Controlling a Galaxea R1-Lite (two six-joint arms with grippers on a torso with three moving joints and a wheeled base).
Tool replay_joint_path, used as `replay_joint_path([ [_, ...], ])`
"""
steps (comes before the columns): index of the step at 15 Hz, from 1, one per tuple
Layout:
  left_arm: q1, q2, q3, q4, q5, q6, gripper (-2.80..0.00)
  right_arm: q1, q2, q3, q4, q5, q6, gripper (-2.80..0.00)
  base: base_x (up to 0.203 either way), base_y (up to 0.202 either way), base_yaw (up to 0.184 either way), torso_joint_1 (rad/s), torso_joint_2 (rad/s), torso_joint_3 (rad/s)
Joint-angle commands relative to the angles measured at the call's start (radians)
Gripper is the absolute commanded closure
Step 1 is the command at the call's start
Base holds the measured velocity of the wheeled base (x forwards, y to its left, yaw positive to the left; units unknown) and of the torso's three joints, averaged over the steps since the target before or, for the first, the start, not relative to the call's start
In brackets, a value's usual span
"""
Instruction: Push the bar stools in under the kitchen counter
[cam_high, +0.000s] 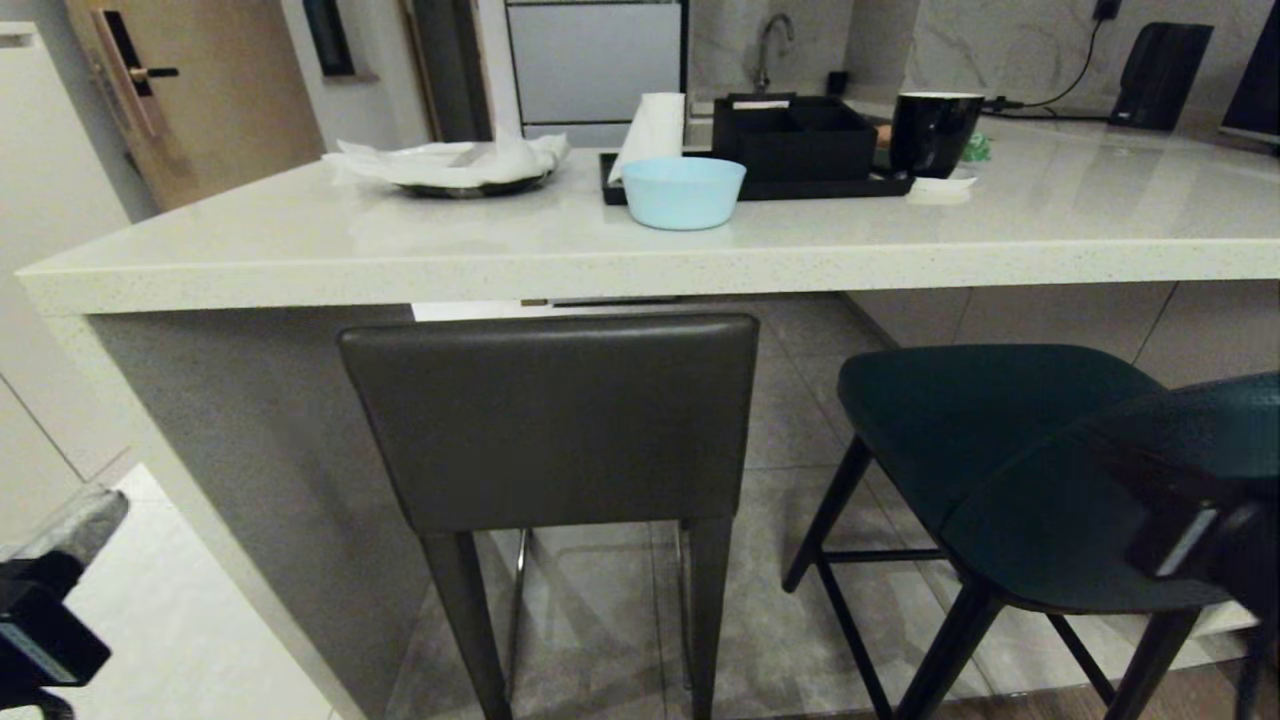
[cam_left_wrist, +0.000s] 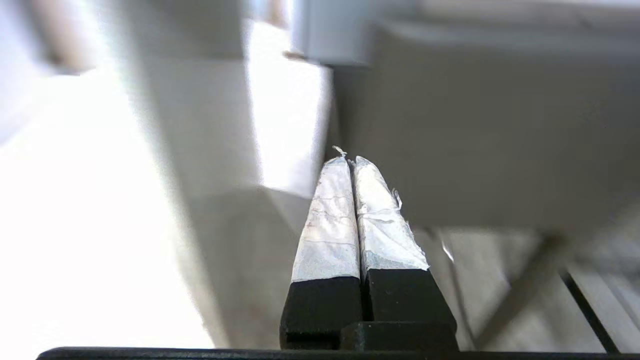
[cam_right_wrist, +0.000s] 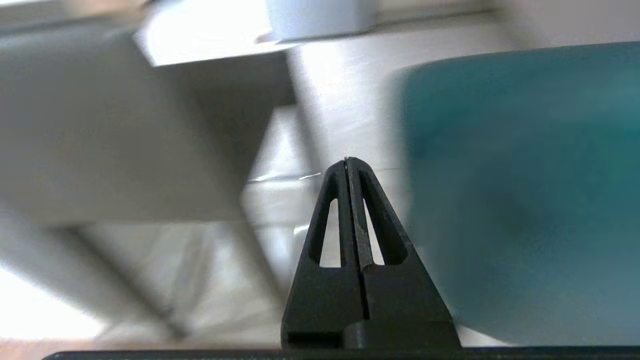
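the dark grey leather stool with the low rectangular back (cam_high: 548, 420) is standing tucked against the thick edge of the long pale speckled stone counter (cam_high: 640, 262). the teal leather stool with the curved back and black legs (cam_high: 1010, 470) is sitting beside it, its seat partly under the counter. the left gripper (cam_left_wrist: 350, 162) is hanging low by the counter's side panel, fingers pressed together, holding nothing. the right gripper (cam_right_wrist: 351, 162) is hovering just beside the teal stool, likewise pinched together and empty.

Head high — wrists low, stools (cam_high: 548, 420) shared
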Motion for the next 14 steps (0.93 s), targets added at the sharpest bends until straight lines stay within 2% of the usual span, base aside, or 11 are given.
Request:
replay_joint_path([
  [1, 0.07, -0.207, -0.019, 0.06, -0.009, 0.0, 0.0, -0.135, -0.251, 0.031, 0.077, 0.0, -0.025, 0.0, 0.0, 0.0, 0.0, 0.0, 0.0, 0.0],
  [2, 0.083, -0.266, -0.028, 0.118, -0.021, 0.002, 0.0, -0.196, -0.325, 0.035, 0.128, 0.001, -0.048, 0.0, 0.0, 0.0, 0.0, 0.0, 0.0, 0.0],
  [5, 0.133, -0.405, -0.095, 0.293, -0.036, 0.02, 0.0, -0.298, -0.564, 0.02, 0.325, 0.003, -0.133, 0.0, 0.0, 0.0, 0.0, 0.0, 0.0, 0.0],
  [7, 0.15, -0.494, -0.09, 0.353, -0.037, 0.075, 0.0, -0.334, -0.729, 0.001, 0.481, 0.005, -0.163, 0.0, 0.0, 0.0, 0.0, 0.0, 0.0, 0.0],
  [8, 0.153, -0.504, -0.049, 0.337, -0.029, 0.105, 0.0, -0.349, -0.816, -0.004, 0.562, 0.007, -0.172, 0.0, 0.0, 0.0, 0.0, 0.0, 0.0, 0.0],
  [10, 0.155, -0.5, 0.006, 0.235, -0.005, 0.127, 0.0, -0.381, -0.966, -0.003, 0.71, 0.03, -0.181, 0.0, 0.0, 0.0, 0.0, 0.0, 0.0, 0.0],
  [12, 0.177, -0.5, 0.008, 0.238, 0.057, 0.134, 0.0, -0.403, -1.074, 0.001, 0.863, 0.055, -0.185, 0.0, 0.0, 0.0, 0.0, 0.0, 0.0, 0.0],
  [14, 0.203, -0.5, 0.0, 0.239, 0.064, 0.131, 0.0, -0.409, -1.085, 0.021, 0.891, 0.055, -0.181, 0.0, 0.0, 0.0, 0.0, 0.0, 0.0, 0.0],
])
